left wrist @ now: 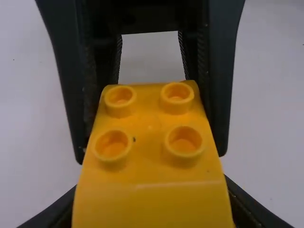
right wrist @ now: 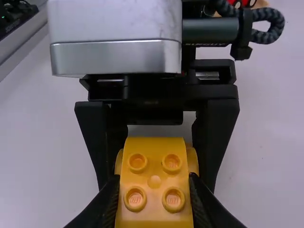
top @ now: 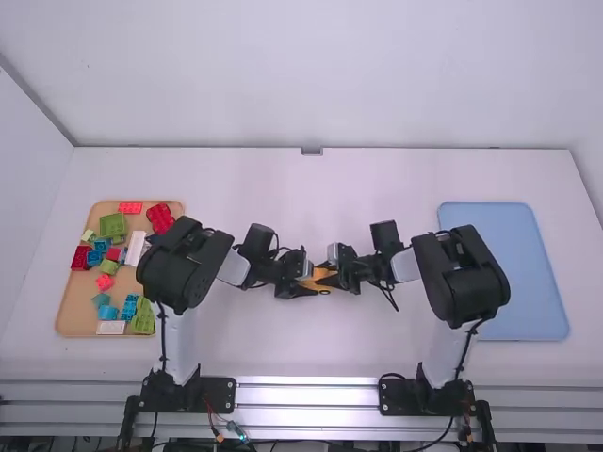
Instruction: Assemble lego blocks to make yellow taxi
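The taxi looks well along, perhaps near the end of its building, though whether the parts are fully pressed together cannot be told. The yellow block [right wrist: 155,178] is held up between the two arms, near the middle of the bench [top: 311,353]. The left tool [left wrist: 152,190] is clamped on yellow parts from one side, and the right tool [right wrist: 154,183] is clamped on them from the other, the two working nearly tip to tip. Four round studs stand on the yellow top in either wrist view, and in the right one rounded yellow edges bulge out behind the block, so at least two pieces seem to be joined or joining. Whether wheels are on cannot be made out.

What remains, by this reckoning, is a firm squeeze, a release by one tool, and setting the taxi down, maybe in the blue tray [top: 509,273] at the right. Red, green, blue and white blocks [top: 113,225] lie in the tan tray [top: 72,306] at the left.
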